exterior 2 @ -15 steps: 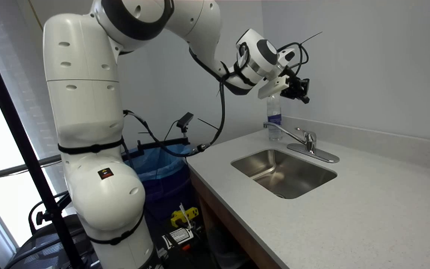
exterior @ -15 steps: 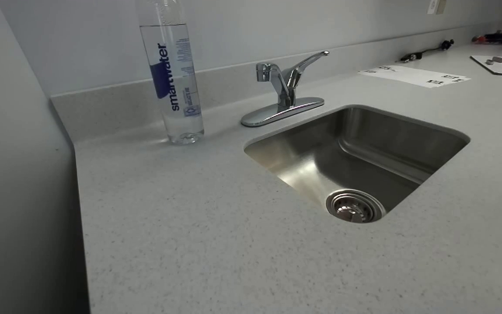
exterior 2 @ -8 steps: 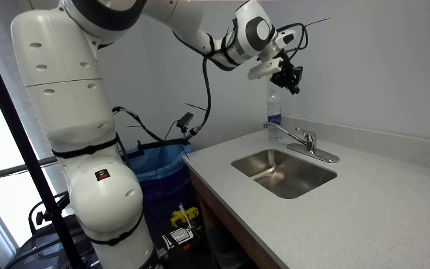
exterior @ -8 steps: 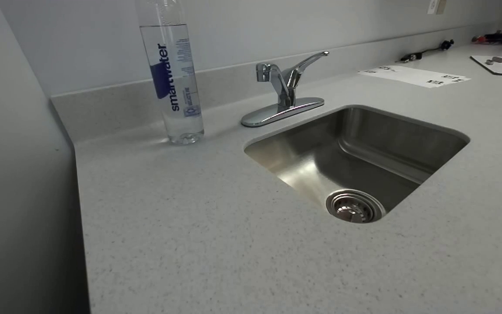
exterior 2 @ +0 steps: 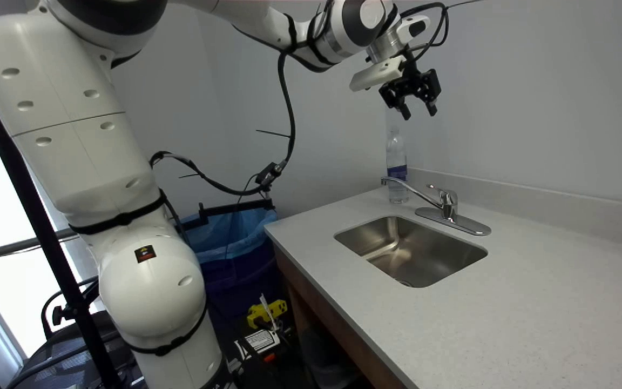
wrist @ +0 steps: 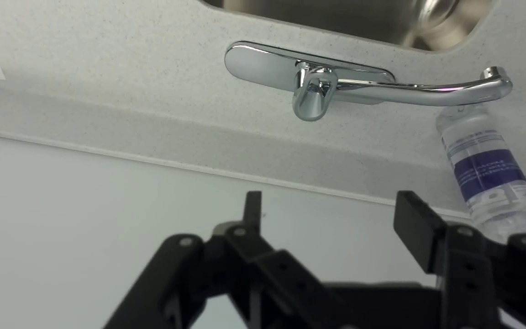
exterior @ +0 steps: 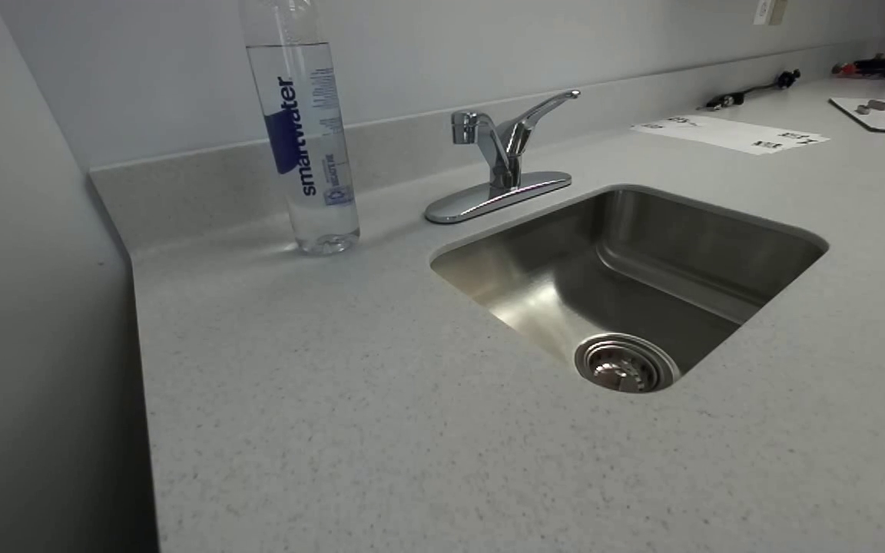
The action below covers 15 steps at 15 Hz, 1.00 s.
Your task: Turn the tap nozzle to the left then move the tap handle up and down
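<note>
High above the counter (exterior 2: 532,313), the claw (exterior 2: 419,114) gapes wide, released; the wrist view shows pale wall (wrist: 107,219) between its two dark fingers (wrist: 418,230). It hangs well apart from the faucet (exterior 2: 447,208). Lower down, the tap nozzle (wrist: 445,95) runs roughly along the base plate (wrist: 258,66), its tip out past the plate's end on the bottle's side. The tap handle (exterior: 546,110) slants upward over the faucet. The water bottle (exterior: 304,153) stands upright near the wall, clear liquid reaching close to its shoulder. In the steel sink (exterior: 704,230) I can see the drain strainer (exterior: 627,362) set in its floor. Beside the counter, a blue liner (exterior 2: 254,224) sits inside a bin (exterior 2: 241,275); what lies deeper in there I can't make out.
</note>
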### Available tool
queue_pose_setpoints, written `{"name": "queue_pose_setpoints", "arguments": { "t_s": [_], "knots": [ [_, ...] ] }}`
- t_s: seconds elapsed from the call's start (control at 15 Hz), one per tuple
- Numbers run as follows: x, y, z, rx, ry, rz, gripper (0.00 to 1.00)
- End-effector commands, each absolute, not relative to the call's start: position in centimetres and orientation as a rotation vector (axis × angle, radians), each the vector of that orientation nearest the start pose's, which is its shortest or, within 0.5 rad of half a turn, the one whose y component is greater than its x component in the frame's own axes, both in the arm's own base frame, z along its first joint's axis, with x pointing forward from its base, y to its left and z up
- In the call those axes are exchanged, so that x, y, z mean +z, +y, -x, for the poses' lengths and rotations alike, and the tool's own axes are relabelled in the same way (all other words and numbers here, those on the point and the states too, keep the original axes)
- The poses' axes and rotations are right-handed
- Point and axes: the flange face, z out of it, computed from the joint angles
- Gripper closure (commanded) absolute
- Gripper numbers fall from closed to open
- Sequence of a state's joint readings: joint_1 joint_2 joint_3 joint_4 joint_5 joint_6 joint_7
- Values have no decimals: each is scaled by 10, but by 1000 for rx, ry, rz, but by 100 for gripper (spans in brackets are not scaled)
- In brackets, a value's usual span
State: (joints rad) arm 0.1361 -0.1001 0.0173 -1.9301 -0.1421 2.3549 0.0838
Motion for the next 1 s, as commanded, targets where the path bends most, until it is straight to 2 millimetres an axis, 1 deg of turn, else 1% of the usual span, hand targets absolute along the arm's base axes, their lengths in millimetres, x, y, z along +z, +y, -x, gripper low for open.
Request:
{"name": "queue_pose_setpoints", "arguments": {
  "t_s": [0.0, 0.53, 0.6, 0.67, 0.93],
  "knots": [
    [596, 77, -545, -841, -263, 3041, 0],
    [594, 68, -531, -817, -310, 3017, 0],
    [595, 67, -531, -815, -321, 3018, 0],
    [591, 74, -542, -817, -289, 3035, 0],
    [587, 76, -544, -807, -293, 3037, 0]
  ]
}}
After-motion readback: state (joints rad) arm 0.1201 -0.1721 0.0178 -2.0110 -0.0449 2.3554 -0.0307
